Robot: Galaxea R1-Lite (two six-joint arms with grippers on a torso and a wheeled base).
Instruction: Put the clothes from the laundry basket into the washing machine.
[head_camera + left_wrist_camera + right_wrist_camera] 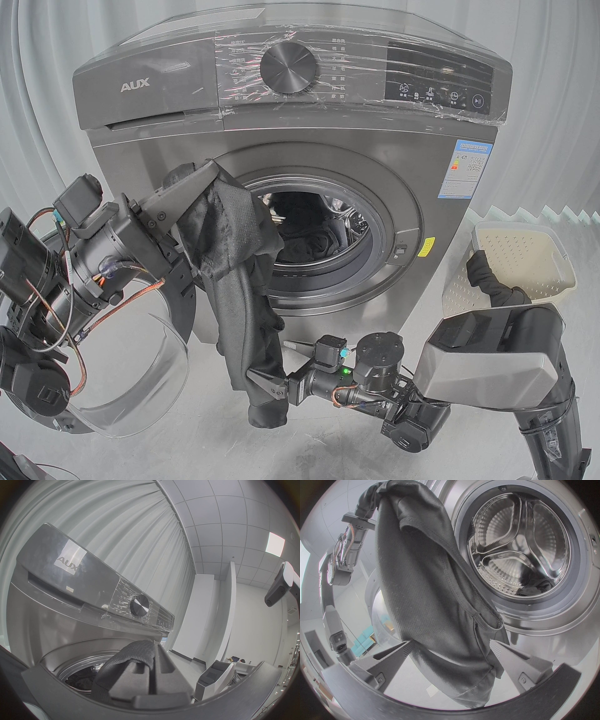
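A dark grey garment (240, 275) hangs in front of the washing machine (300, 125), left of its open drum (319, 234). My left gripper (203, 175) is shut on the garment's top edge; cloth drapes over its closed fingers (156, 664). My right gripper (261, 386) is low, at the garment's bottom end, open with the hanging cloth (434, 605) between its fingers (506, 652). Dark clothes (309, 240) lie inside the drum (518, 542). The white laundry basket (537, 250) stands tilted at the right with a dark piece of clothing (490, 281) over its rim.
The machine's round glass door (137, 387) is swung open at the lower left, under my left arm. Grey floor lies in front of the machine. Curtains hang behind and beside it.
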